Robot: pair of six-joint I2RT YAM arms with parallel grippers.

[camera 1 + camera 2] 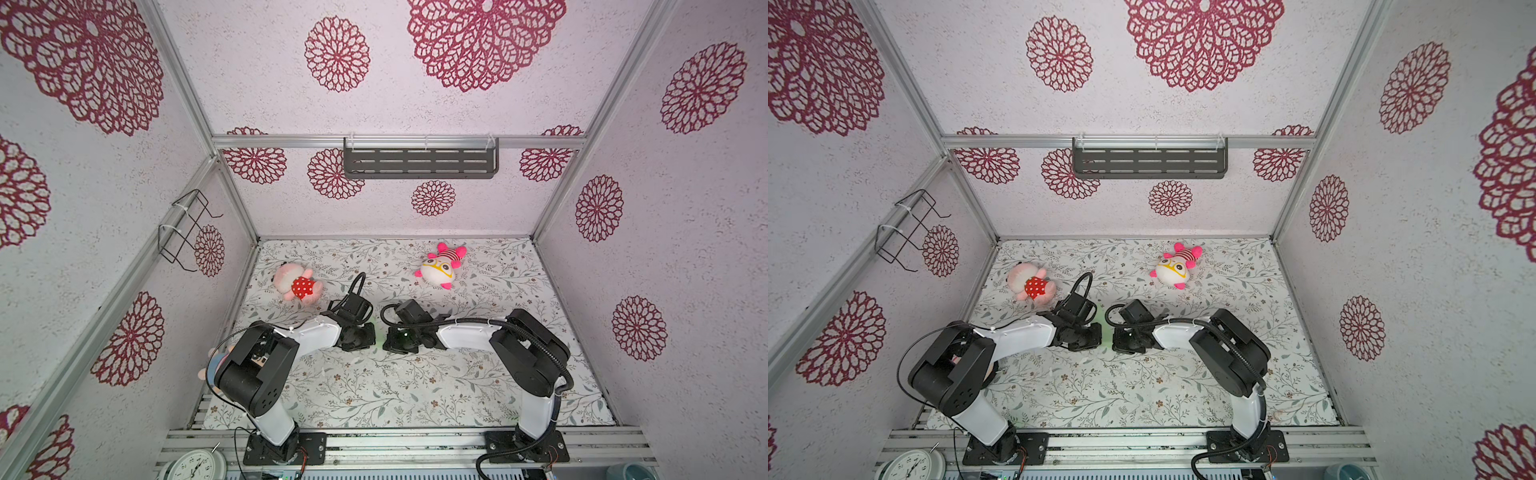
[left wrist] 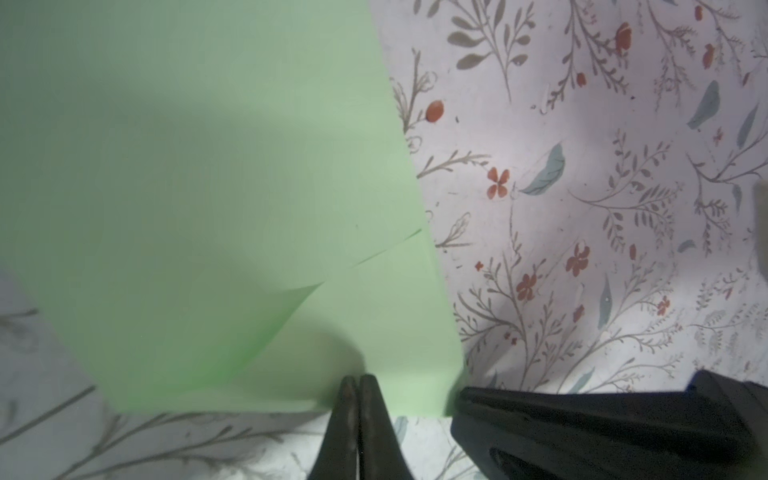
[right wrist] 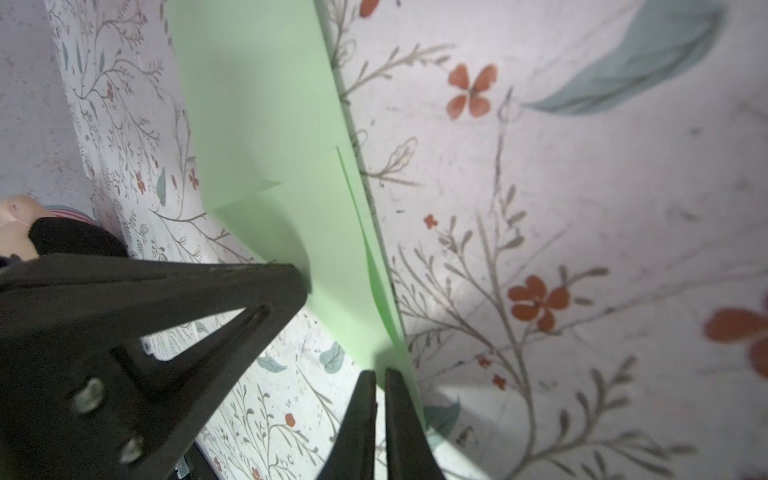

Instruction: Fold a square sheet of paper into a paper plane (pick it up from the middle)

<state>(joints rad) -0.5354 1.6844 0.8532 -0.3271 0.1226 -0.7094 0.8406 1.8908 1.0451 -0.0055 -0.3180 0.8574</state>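
Observation:
The square sheet of paper (image 2: 208, 187), pale mint green, lies folded on the floral table with one flap slightly raised. In both top views only a green sliver (image 1: 379, 332) (image 1: 1106, 328) shows between the two wrists. My left gripper (image 2: 357, 380) is shut, its tips over the sheet's near edge. My right gripper (image 3: 380, 374) is shut to a thin slit, its tips at a corner of the sheet (image 3: 270, 124). I see no paper between either pair of fingers. The grippers (image 1: 359, 336) (image 1: 399, 338) face each other closely at mid-table. No paper plane shape is in view.
A pink plush in a red dotted dress (image 1: 297, 284) lies back left and a white plush with yellow glasses (image 1: 440, 266) back right. Another plush (image 1: 210, 365) sits behind the left arm. A black shelf (image 1: 419, 160) hangs on the back wall.

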